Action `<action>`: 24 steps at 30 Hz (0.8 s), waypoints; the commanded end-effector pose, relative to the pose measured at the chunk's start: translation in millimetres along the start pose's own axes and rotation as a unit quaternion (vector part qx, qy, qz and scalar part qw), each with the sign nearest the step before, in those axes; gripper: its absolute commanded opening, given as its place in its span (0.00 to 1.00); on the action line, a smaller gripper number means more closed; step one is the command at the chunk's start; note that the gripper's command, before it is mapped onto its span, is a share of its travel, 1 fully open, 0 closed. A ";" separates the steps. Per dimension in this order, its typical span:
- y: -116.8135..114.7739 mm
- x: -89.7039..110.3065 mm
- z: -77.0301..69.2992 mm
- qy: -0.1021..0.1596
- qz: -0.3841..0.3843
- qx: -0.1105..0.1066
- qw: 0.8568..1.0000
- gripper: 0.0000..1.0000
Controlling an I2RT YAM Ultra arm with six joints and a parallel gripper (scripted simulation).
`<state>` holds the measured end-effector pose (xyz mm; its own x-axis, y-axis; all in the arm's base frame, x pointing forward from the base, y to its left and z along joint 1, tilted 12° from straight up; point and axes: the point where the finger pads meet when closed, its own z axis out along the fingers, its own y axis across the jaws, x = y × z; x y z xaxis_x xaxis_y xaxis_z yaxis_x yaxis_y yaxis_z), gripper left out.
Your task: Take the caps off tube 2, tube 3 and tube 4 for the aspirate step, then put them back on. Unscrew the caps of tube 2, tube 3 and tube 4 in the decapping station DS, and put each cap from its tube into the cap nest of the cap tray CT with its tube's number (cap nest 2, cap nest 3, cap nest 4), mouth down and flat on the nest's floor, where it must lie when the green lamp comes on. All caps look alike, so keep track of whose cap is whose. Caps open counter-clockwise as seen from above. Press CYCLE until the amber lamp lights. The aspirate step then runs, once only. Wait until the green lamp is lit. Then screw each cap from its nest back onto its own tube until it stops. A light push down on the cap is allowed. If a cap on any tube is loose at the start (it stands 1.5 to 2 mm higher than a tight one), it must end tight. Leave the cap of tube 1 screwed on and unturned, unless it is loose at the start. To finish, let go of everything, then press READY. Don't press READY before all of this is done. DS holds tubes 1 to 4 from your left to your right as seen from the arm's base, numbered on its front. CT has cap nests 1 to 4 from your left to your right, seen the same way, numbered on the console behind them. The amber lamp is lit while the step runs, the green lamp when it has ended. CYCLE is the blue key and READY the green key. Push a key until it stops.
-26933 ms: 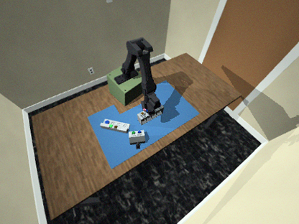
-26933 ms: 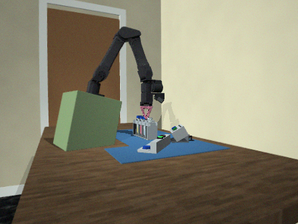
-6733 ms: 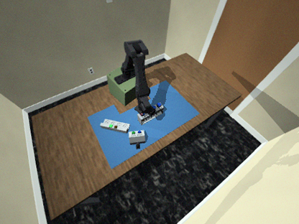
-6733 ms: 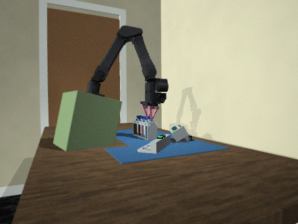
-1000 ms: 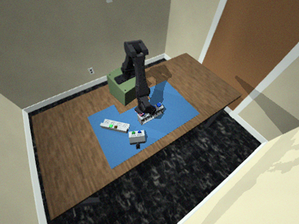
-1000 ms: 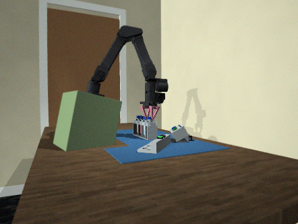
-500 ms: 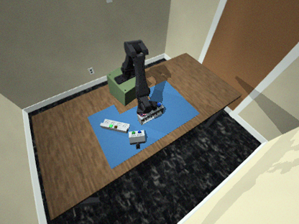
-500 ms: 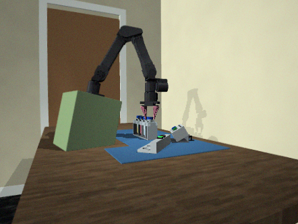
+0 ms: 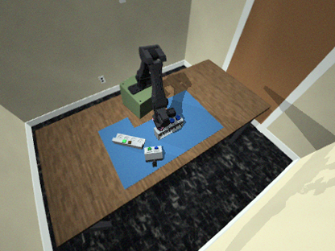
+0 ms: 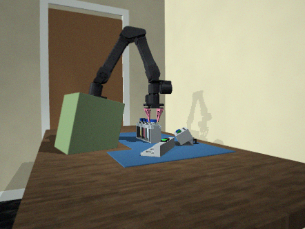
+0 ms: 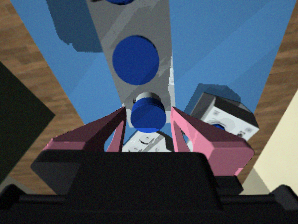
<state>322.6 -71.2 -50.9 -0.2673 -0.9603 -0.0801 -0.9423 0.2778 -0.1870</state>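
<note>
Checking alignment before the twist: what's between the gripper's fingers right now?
A blue cap, at the end of the station. The wrist view shows it centred between the pink fingers, with a thin gap on each side.

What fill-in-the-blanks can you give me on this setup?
1. The arm stands on a ___ box.
2. The mat on the table is ___.
3. The claw has ___ fingers.
4. Between those fingers sits a round blue ___.

Missing words: green; blue; pink; cap
</note>
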 end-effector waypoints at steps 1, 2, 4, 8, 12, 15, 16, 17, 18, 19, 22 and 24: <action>-4.2 -0.2 -3.9 0.000 -0.091 0.009 0.996 0.49; -4.2 -0.2 -4.0 0.000 -0.100 0.009 0.995 0.49; -4.1 -0.2 -4.1 0.000 -0.100 0.009 0.995 0.49; -3.9 -0.2 -4.3 0.000 -0.100 0.009 0.995 0.49; -3.9 -0.2 -4.3 0.000 -0.100 0.009 0.995 0.00; -3.9 -0.2 -4.3 0.000 -0.100 0.009 0.995 0.00; -3.9 -0.2 -4.3 0.000 -0.100 0.009 0.995 0.00; -3.9 -0.2 -4.3 0.000 -0.100 0.009 0.995 0.00; -3.9 -0.2 -4.3 0.000 -0.100 0.009 0.995 0.00; -4.0 -0.2 -4.2 0.000 -0.100 0.009 0.995 0.00; -4.0 -0.2 -4.2 0.000 -0.100 0.009 0.995 0.00; -3.9 -0.1 -4.3 0.000 -0.075 0.009 0.997 0.00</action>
<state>322.5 -71.2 -51.1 -0.0822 -0.9957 -0.0428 -0.9759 0.0892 -0.1991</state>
